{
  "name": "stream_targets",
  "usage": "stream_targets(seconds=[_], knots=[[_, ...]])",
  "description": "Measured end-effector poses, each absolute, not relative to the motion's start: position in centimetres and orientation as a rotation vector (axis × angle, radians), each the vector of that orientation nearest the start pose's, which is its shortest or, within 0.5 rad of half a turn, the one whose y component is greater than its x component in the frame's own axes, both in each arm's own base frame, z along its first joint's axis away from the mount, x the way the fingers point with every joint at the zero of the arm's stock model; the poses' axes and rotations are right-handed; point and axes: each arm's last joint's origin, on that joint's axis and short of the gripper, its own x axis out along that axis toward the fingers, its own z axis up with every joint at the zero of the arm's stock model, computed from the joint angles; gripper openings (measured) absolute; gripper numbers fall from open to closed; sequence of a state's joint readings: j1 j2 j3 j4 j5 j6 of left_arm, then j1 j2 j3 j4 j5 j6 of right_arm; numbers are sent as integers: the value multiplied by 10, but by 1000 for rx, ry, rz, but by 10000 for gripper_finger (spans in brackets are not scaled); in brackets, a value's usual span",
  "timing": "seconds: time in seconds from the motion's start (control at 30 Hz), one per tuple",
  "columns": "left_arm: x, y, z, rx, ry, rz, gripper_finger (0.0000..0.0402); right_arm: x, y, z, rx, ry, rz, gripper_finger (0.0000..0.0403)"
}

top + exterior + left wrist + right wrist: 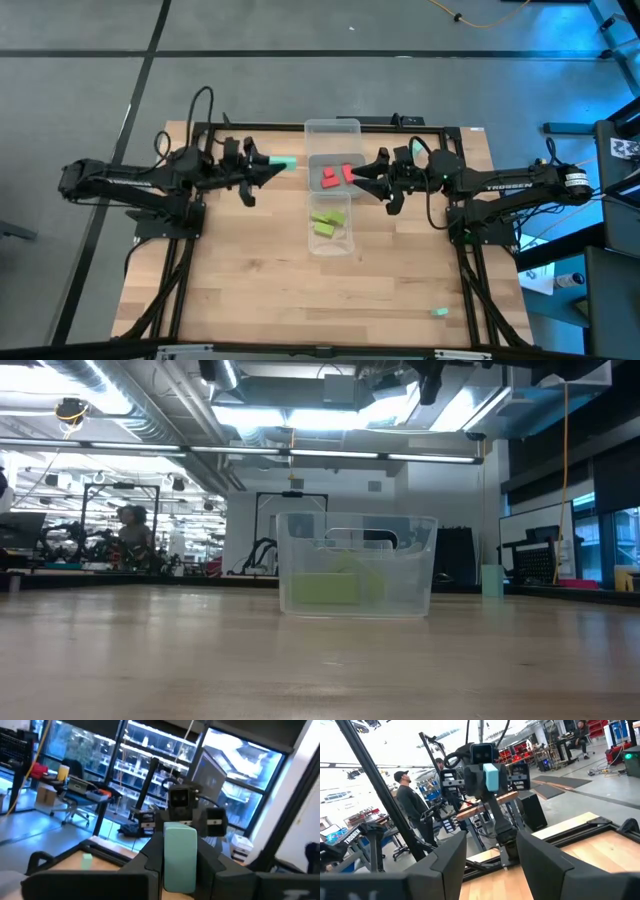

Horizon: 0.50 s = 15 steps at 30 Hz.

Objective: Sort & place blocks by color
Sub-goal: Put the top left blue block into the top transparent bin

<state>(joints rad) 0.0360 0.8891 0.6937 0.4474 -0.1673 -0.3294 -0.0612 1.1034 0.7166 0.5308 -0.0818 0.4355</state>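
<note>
left gripper (pixel 277 166), left of the clear plastic tray (pixel 333 130), clamps a smooth mint block (pixel 284 163); right gripper (pixel 352 174) spread, empty, above the tray's red blocks (pixel 336 176); lime blocks (pixel 328 222) in the near compartment.

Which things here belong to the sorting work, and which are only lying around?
Belong to the work:
- mint block held in the left end effector
- red blocks in the clear tray
- lime blocks in the tray
- mint block loose on the table

Lying around:
- yellow cable on the floor
</note>
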Motion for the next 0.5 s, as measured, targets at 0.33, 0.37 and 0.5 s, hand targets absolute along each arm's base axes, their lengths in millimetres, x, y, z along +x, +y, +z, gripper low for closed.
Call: stream_targets(seconds=[0.33, 0.37, 0.5], knots=[[230, 15, 330, -339, -299, 139, 47, 248, -13, 314, 396, -128, 47, 179], [235, 16, 327, -338, -293, 138, 47, 250, -13, 312, 395, -116, 44, 179], [254, 20, 318, -331, -248, 130, 47, 267, -13, 310, 373, -71, 61, 179]])
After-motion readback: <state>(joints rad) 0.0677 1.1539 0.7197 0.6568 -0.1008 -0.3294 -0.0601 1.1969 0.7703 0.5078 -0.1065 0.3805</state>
